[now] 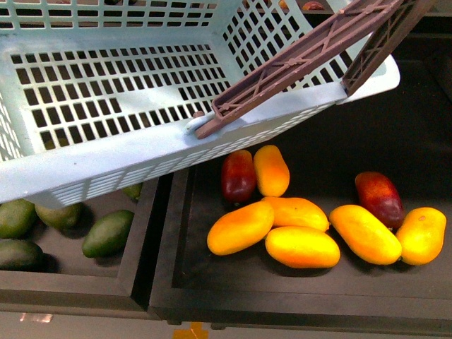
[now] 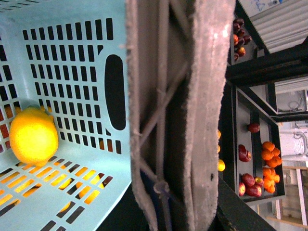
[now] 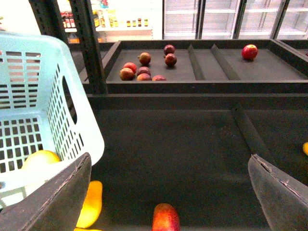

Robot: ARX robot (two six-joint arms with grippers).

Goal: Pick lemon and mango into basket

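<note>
Now your left jaws clamp the basket [image 1: 106, 159] by its handle [image 1: 296, 63], the lemon [image 2: 33, 137] lies inside, and your right jaws stand apart, empty.

1. The basket [image 1: 106, 152] is light aqua, its walls and floor patterned with rows of rectangular slots.
2. Its handle [image 1: 296, 67] is brownish-mauve, with a criss-cross lattice along its length.
3. The lemon [image 2: 33, 136] is bright yellow, tinged orange at its edge.
4. The mangoes [image 1: 240, 227], from 6 to 4 o'clock in the front view, are plain, smooth yellow-orange.
5. The red fruits [image 1: 239, 175] among them are dark red, nearly maroon.
6. The avocados [image 1: 107, 233], at 8 o'clock, are dark green.
7. The trays [image 1: 282, 296] are matt black.
8. The right gripper [image 3: 169, 159] has charcoal-grey pads [image 3: 53, 202] with paler edges.
</note>
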